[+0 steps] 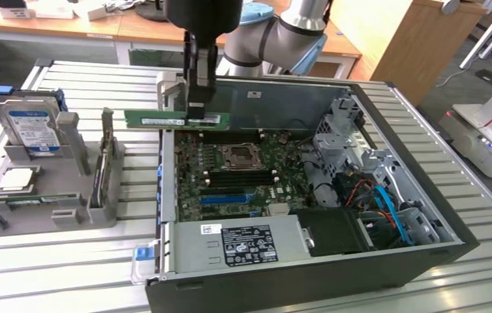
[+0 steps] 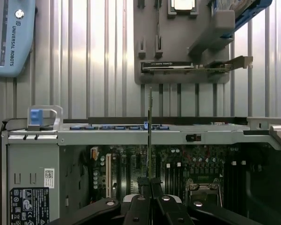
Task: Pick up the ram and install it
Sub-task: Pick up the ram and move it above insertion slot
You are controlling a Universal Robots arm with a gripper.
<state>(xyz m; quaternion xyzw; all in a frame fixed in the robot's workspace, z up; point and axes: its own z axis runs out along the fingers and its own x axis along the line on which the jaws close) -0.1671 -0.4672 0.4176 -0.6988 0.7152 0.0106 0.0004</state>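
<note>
The ram [image 1: 175, 120] is a long green stick, held level in the air over the far left edge of the open computer case [image 1: 420, 195]. My gripper [image 1: 199, 116] comes straight down from above and is shut on the stick near its right end. In the wrist view the ram [image 2: 150, 136] shows edge-on as a thin line running out from my gripper [image 2: 150, 182], with the motherboard [image 2: 178, 161] beneath it. The dark memory slots [image 1: 239, 177] lie on the motherboard [image 1: 220, 195] just in front of the CPU socket [image 1: 239, 155].
A grey parts holder [image 1: 46, 218] on the exterior view's left carries a hard drive [image 1: 30, 127], a CPU chip [image 1: 18, 177] and an upright card [image 1: 103, 163]. The power supply [image 1: 246, 244] fills the case's near side. Drive cages and cables [image 1: 376, 195] crowd the case's right.
</note>
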